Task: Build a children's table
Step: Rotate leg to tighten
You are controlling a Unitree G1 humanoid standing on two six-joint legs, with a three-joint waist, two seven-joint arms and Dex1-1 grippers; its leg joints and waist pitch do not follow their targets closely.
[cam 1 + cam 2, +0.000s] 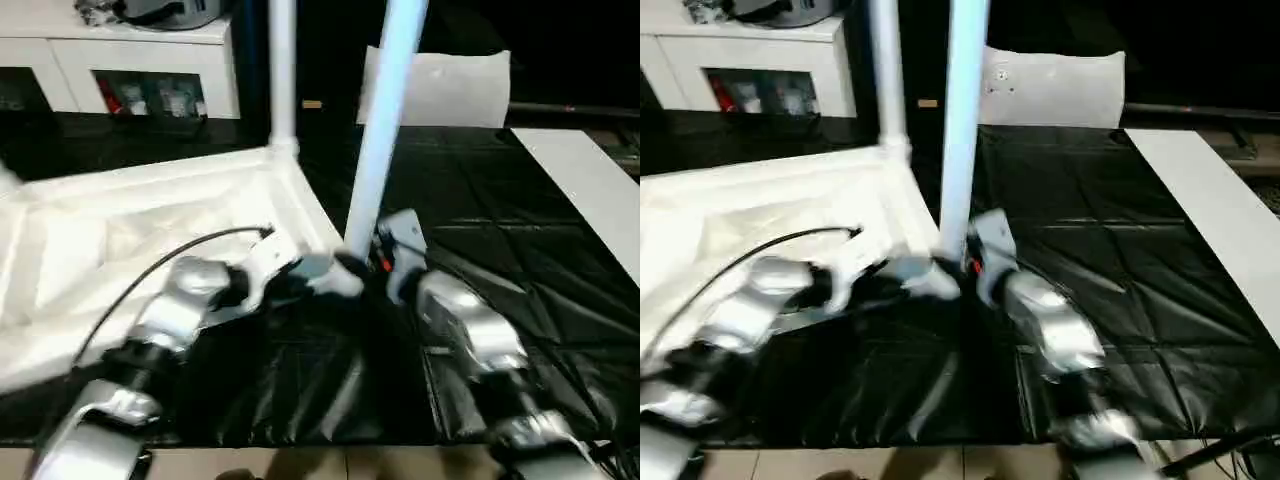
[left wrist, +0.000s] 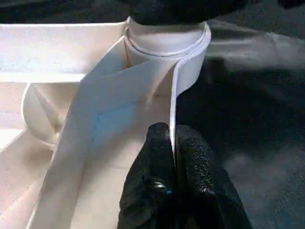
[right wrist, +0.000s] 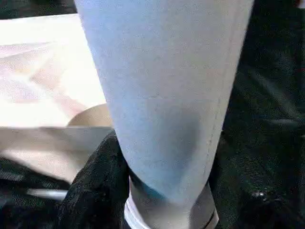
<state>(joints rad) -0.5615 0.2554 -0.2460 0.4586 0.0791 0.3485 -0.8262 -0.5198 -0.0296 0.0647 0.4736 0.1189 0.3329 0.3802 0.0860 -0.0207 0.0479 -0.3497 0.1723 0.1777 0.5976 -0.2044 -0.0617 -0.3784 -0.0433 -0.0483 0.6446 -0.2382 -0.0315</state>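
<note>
White table (image 1: 150,235) lies upside down on black tabletop (image 1: 1140,280), ribs blurred. Left gripper (image 2: 172,143) fingers pinched shut on its rim nr a corner socket. Right gripper (image 1: 375,262) fingers half-open round an upright leg (image 1: 385,110), top cut off

White cabinet (image 1: 130,60) with glass doors behind the black-covered work table (image 1: 520,270).

- The desk (image 1: 520,300) is covered with a creased, glossy black sheet.
- The children's table (image 1: 150,240) lies on it upside down, ribbed underside facing up, toward the left side.
- A flat white panel (image 1: 590,180) lies along the desk's right edge.
</note>
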